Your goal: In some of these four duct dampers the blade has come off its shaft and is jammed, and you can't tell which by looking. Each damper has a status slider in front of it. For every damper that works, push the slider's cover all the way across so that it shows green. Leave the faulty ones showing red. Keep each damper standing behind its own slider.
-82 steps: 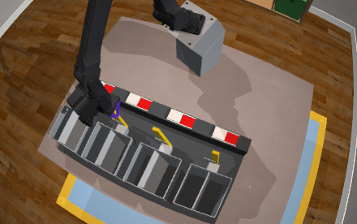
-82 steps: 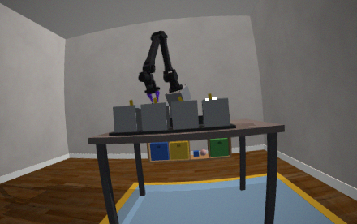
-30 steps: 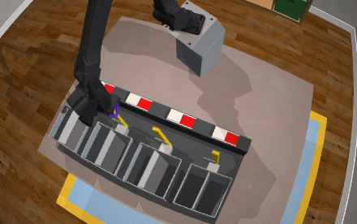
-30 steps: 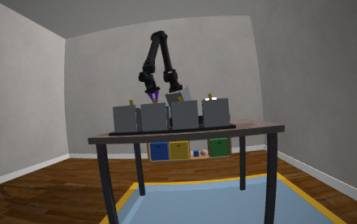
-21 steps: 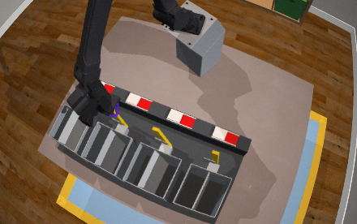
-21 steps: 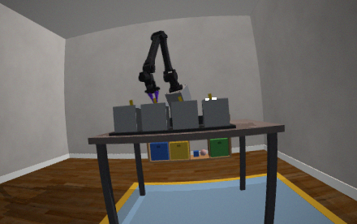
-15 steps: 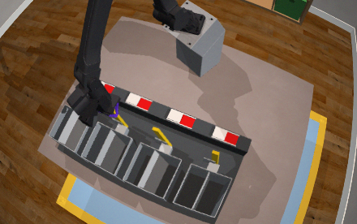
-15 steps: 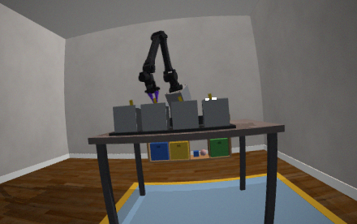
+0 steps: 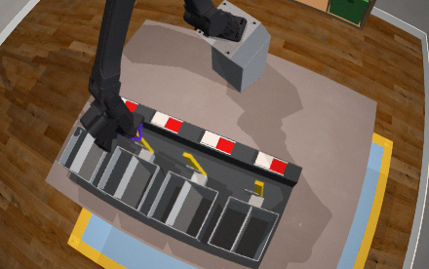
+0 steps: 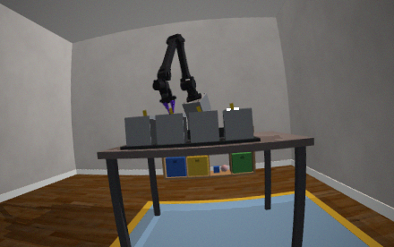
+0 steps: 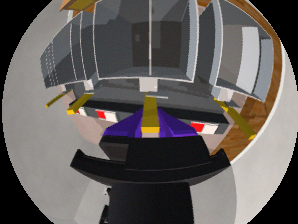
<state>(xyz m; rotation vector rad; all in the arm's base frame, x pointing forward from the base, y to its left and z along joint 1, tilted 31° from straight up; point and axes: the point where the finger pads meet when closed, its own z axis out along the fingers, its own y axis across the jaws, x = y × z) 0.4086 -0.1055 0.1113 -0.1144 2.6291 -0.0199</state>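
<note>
Apparently, the yellow lever [image 9: 146, 145] [image 10: 171, 112] [image 11: 149, 114] at the second damper [image 9: 108, 187] [image 10: 170, 130] [image 11: 170, 70] from top-view left is held near its free end by the narrowed gripper [image 9: 138, 133] [image 10: 169, 106] [image 11: 150, 111]; stiff handling may be expected.

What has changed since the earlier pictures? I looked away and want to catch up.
The gripper's fingers have moved closer together, and a fresh hold shows. The gripper remains at the same yellow lever and now grips it. The dampers stay in place, and the status sliders' visible windows are still red.
</note>
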